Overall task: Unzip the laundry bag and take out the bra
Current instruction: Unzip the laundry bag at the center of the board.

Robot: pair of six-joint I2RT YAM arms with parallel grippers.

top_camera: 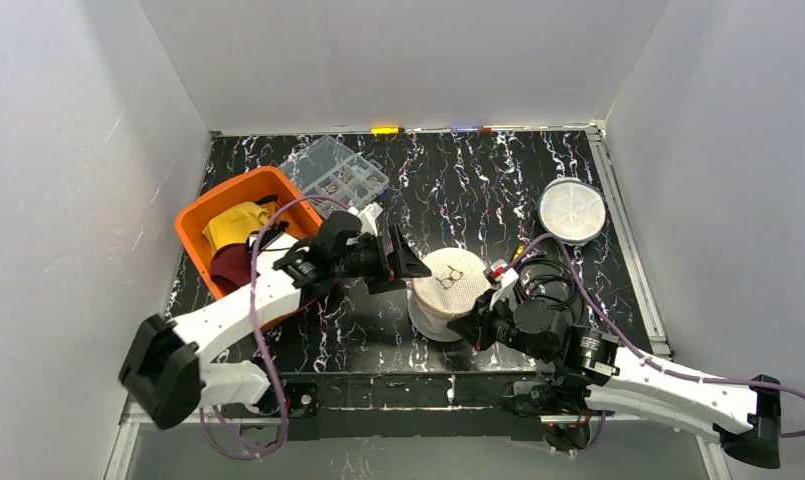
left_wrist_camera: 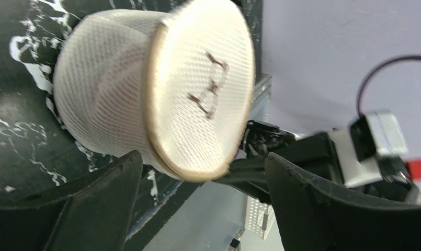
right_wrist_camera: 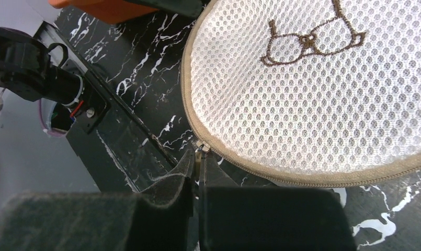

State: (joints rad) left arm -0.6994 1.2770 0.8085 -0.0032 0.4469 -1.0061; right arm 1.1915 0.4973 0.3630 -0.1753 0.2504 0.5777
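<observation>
The laundry bag (top_camera: 450,285) is a white mesh drum with a tan zipper round its top rim and a brown bra drawing on the lid; it stands mid-table. My left gripper (top_camera: 410,268) hangs at the bag's left side, open, its fingers apart on either side of the lid's edge (left_wrist_camera: 197,89), not gripping it. My right gripper (top_camera: 475,325) is at the bag's near side, shut on the zipper pull (right_wrist_camera: 200,151) at the rim of the lid (right_wrist_camera: 313,94). In the left wrist view the left gripper (left_wrist_camera: 203,157) straddles the rim. The bra is visible.
An orange bin (top_camera: 193,215) with yellow and maroon garments sits at the left, under my left arm. Behind it lies a clear compartment box (top_camera: 335,172). A round white mesh disc (top_camera: 572,210) lies at the back right. White walls enclose the table.
</observation>
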